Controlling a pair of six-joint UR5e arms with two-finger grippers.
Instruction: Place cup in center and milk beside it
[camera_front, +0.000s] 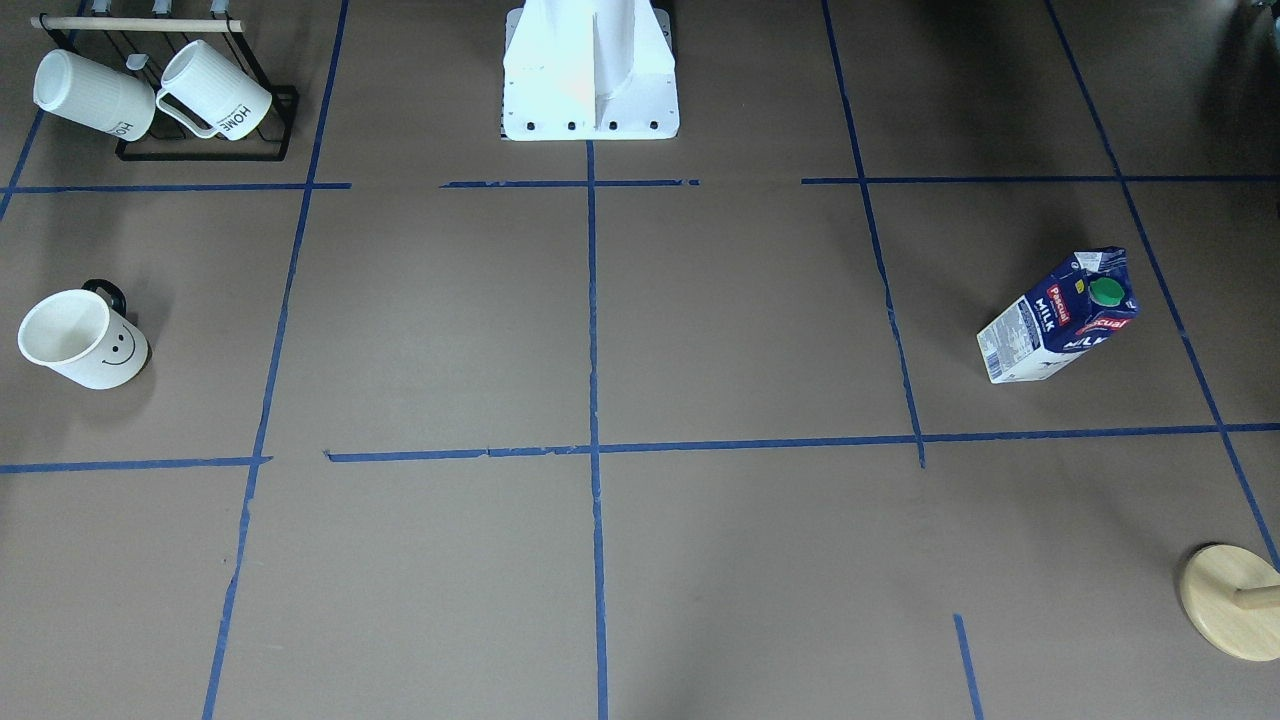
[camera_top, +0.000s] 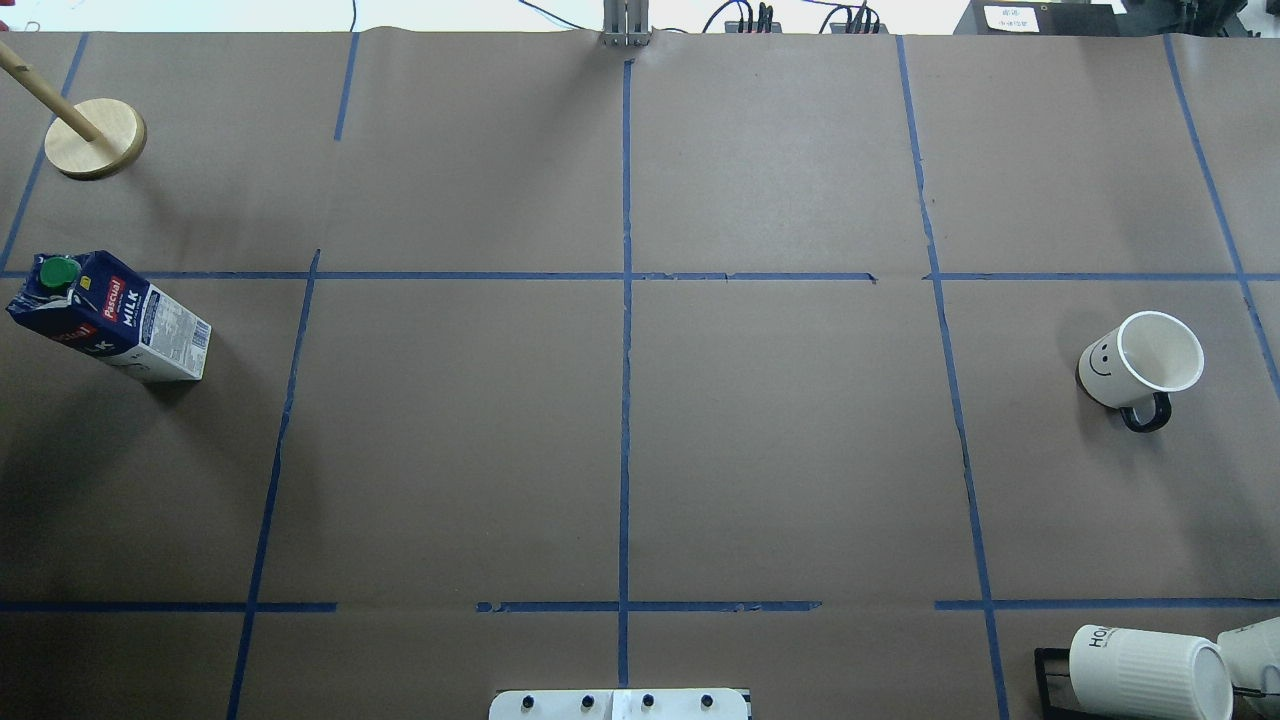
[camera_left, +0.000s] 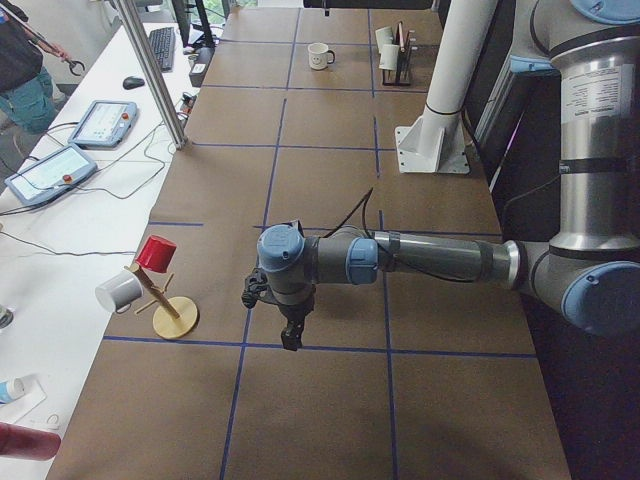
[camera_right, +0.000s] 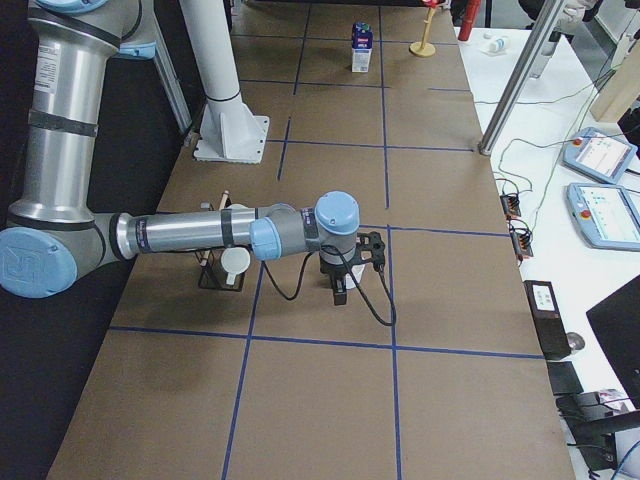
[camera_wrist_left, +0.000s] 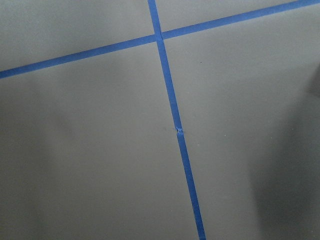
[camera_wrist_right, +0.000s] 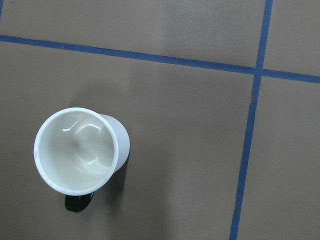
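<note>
Overhead exterior: smooth white smiley-face mug (camera_top: 1140, 362) stands at right, blue-and-white milk carton (camera_top: 110, 318) far left; 2 ribbed white mugs (camera_top: 1145, 672) cut off lower right. Left gripper (camera_left: 290, 338) and right gripper (camera_right: 340, 292) show only side-on; open or closed, cannot tell.

Brown paper-covered table (camera_top: 800, 450), gridded with blue tape lines (camera_top: 625, 400). White side bench (camera_left: 90, 215) alongside carries two grey control tablets (camera_left: 105, 122).

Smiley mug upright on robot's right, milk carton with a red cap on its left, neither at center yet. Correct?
One error: the cap is green, not red, as the overhead exterior view shows. The rest stands: the smiley mug is upright on the robot's right, the milk carton is on its left, and neither is at the center yet.
</note>
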